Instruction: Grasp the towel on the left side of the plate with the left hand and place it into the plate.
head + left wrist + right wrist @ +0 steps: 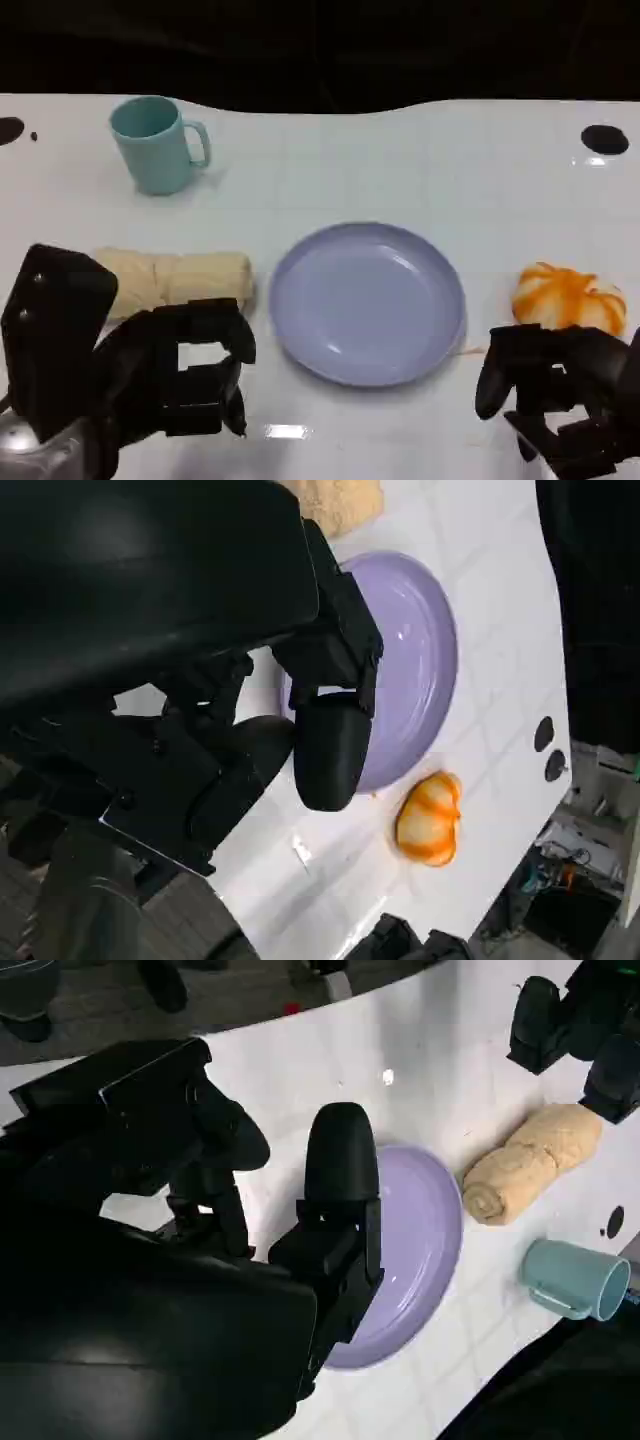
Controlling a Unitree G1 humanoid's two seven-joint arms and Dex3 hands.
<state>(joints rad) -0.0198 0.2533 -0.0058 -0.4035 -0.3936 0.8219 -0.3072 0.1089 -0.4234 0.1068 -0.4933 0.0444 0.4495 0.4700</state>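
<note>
A rolled beige towel (175,280) lies flat on the white table, just left of an empty lavender plate (365,300). My left hand (190,365) hovers on the near side of the towel, fingers apart and holding nothing; its fingertips point right, toward the space in front of the plate. My right hand (555,385) sits at the lower right, off the plate's right rim, fingers apart and empty. In the left wrist view, the left hand (300,680) is over the plate (420,670), with the towel's end (335,502) beyond it. The right wrist view has the towel (530,1165), the plate (420,1250) and the left hand (580,1030).
A teal mug (155,143) stands at the back left, behind the towel. An orange-and-white rounded object (568,298) lies right of the plate, just beyond my right hand. Black round marks (604,139) dot the table's far corners.
</note>
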